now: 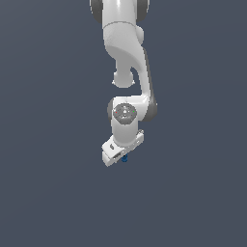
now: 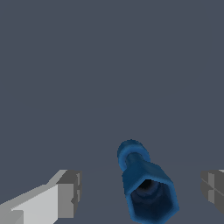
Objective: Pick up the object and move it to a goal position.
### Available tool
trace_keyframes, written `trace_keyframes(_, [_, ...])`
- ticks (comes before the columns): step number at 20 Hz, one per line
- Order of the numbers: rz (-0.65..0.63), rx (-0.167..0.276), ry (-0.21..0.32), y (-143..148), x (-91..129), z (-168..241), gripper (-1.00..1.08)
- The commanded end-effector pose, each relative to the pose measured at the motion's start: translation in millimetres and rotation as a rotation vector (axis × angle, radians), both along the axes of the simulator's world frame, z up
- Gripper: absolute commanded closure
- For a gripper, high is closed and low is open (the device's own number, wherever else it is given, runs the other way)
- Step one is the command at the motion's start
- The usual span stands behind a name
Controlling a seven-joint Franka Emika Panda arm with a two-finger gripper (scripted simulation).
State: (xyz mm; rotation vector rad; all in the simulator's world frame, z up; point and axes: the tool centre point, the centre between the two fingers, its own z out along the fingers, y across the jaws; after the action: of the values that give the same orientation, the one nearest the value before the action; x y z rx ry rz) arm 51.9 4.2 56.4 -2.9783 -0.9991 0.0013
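The object (image 2: 146,186) is a small blue piece with a narrow neck and a wider hexagonal end that has a dark hollow. In the wrist view it lies between my two grey fingertips (image 2: 70,192), with clear gaps on both sides. My gripper (image 2: 142,190) is open around it and touches it on neither side. In the exterior view the object (image 1: 125,158) shows only as a blue speck under the white hand, and my gripper (image 1: 122,159) hangs straight over it with the fingers hidden behind the hand.
A plain dark grey floor (image 1: 193,193) fills both views. The white arm (image 1: 128,53) comes down from the top of the exterior view.
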Motion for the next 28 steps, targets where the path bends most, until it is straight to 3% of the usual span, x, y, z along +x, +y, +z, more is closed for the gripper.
trace_keyframes(1, [0.001, 0.000, -0.001, 0.0, 0.0, -9.7, -0.92])
trace_keyframes(6, [0.001, 0.000, -0.001, -0.1, 1.4, -13.7, -0.92])
trace_keyframes(7, [0.001, 0.000, -0.001, -0.1, 1.4, -13.7, 1.08])
trace_keyframes(20, [0.001, 0.000, -0.001, -4.1, 0.4, -12.4, 1.08])
trace_keyframes(28, [0.001, 0.000, -0.001, -51.5, -11.7, 3.2, 1.08])
